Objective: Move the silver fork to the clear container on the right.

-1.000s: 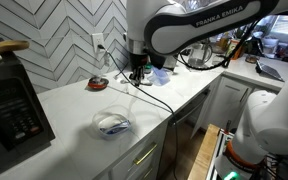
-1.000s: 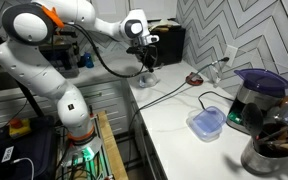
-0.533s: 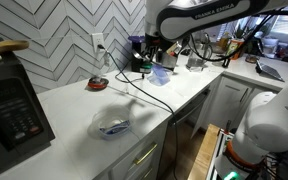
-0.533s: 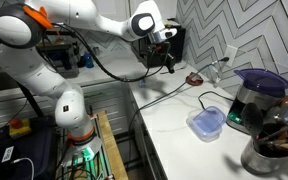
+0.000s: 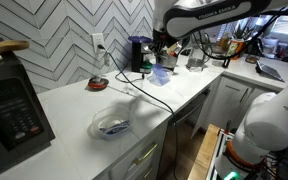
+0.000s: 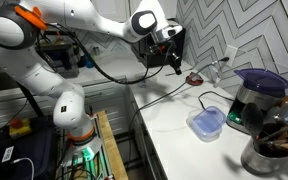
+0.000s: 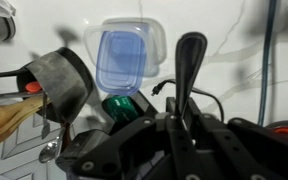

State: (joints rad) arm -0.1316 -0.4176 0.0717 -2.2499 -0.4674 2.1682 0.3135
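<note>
**A:** Hand state?

**B:** Your hand point(image 5: 162, 57) hangs raised off the white counter point(image 5: 74, 108). In the wrist view a single dark utensil handle point(image 7: 190, 60) stands upright mid-frame. The fingers can't be separated from the dark body below it. Jaws closed on the handle.

**A:** Holding anything?

**B:** Yes, a utensil by its handle. In an exterior view your hand point(image 6: 174, 62) is a dark shape against a dark appliance point(image 6: 174, 38), and nothing between the fingers is readable.

**A:** Fork?

**B:** The fork isn't picked out for certain in any view. The bowl point(image 5: 112, 125) sits near the counter's front edge with a blue item point(image 5: 114, 124) in it. Any silver beside the blue item is too small to read.

**A:** Tub?

**B:** The tub point(image 5: 160, 73) is bluish and see-through. It sits on the counter, and in that view it is just under your hand. The wrist view shows the tub point(image 7: 124, 58) from above, to the left of the handle and apart from it. The tub and the bowl are well apart.
</note>
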